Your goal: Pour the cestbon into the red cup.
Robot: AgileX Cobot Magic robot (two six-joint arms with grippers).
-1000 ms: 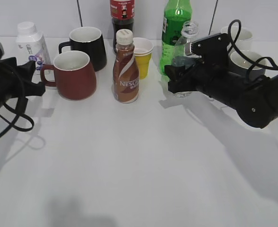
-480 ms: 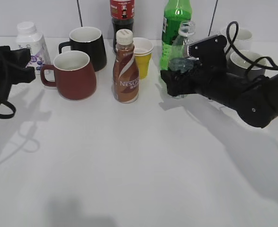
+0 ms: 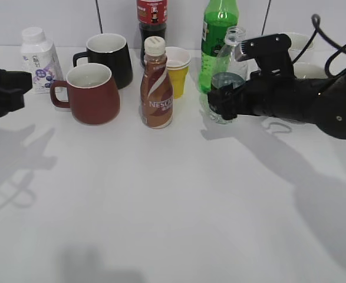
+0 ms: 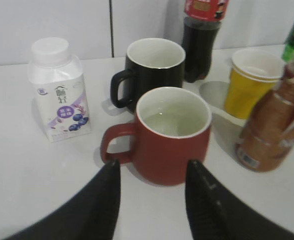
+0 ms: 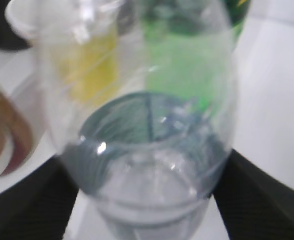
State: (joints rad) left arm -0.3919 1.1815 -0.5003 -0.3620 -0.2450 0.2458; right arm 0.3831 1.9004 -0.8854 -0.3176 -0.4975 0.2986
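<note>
The cestbon (image 3: 227,63), a clear capless bottle with a dark green label, stands right of centre in front of the green bottle. My right gripper (image 3: 221,105) is open around its lower body. In the right wrist view the bottle (image 5: 147,125) fills the frame between the black fingers of the right gripper (image 5: 147,167). The red cup (image 3: 94,94) stands at the left, handle pointing left. My left gripper (image 3: 20,88) hovers open just left of the cup. In the left wrist view the open left gripper (image 4: 154,165) frames the red cup (image 4: 173,135), apart from it.
A brown Nescafe bottle (image 3: 156,82) stands between cup and cestbon. Behind are a black mug (image 3: 109,56), a yellow cup (image 3: 177,72), a cola bottle (image 3: 152,17), a tall green bottle (image 3: 218,35) and a white milk bottle (image 3: 38,54). White cups (image 3: 296,44) stand behind the right arm.
My left gripper has risen and drawn back to the left of the red cup. My right arm has shifted and levelled out while its gripper has opened wider around the cestbon.
</note>
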